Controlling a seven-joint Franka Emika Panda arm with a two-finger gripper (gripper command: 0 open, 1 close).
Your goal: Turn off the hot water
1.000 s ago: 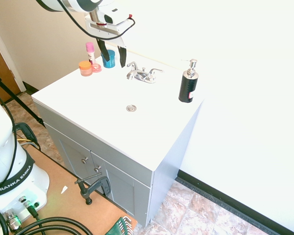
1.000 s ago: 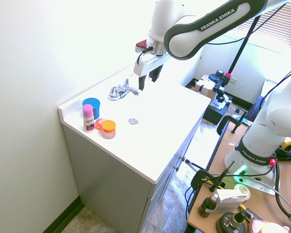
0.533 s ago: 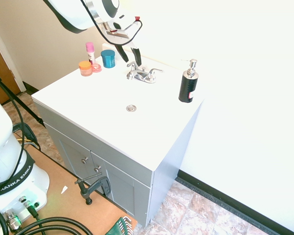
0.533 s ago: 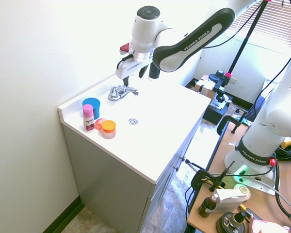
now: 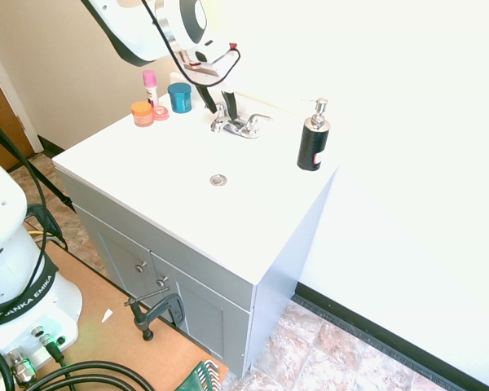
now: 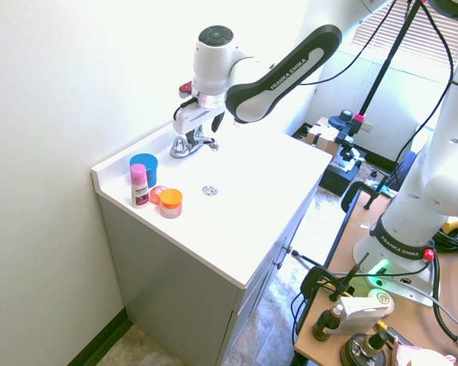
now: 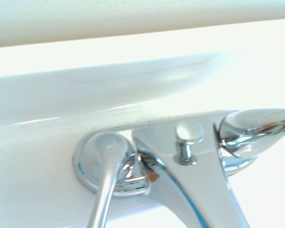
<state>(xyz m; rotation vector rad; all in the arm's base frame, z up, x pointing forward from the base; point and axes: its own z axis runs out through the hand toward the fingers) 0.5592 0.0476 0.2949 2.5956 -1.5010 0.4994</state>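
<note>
- Risk first, on the left side of the faucet: small shiny chrome left lever handle (image 5: 218,120) sits at the back of the white vanity top (image 5: 147,175), just beside the central chrome spout (image 5: 235,127), so a finger could catch the spout body or the pop-up knob (image 7: 189,133) and shove nothing useful
- Slipping is the likeliest failure, by my judgement: the lever is slick, rounded and narrow, and a finger pushing off-centre may slide off it and leave the hot water running
- Wrong-handle trouble lies further right: the matching chrome right lever (image 5: 257,119) is near, and a sideways drift would work the cold side instead
- Pressing too low could drive the fingertips into the vanity top or against the chrome base (image 7: 92,164) of the lever
- Black-fingered gripper on the white arm (image 5: 215,101) hangs right over the left end of the faucet, its two fingers spread moderately apart and pointing down; it holds nothing
- One finger (image 6: 182,141) reaches down at the left lever and the other at the spout side; whether either actually touches chrome cannot be told from these views
- Black soap dispenser with chrome pump (image 5: 313,136) stands well apart to the right, out of the way
</note>
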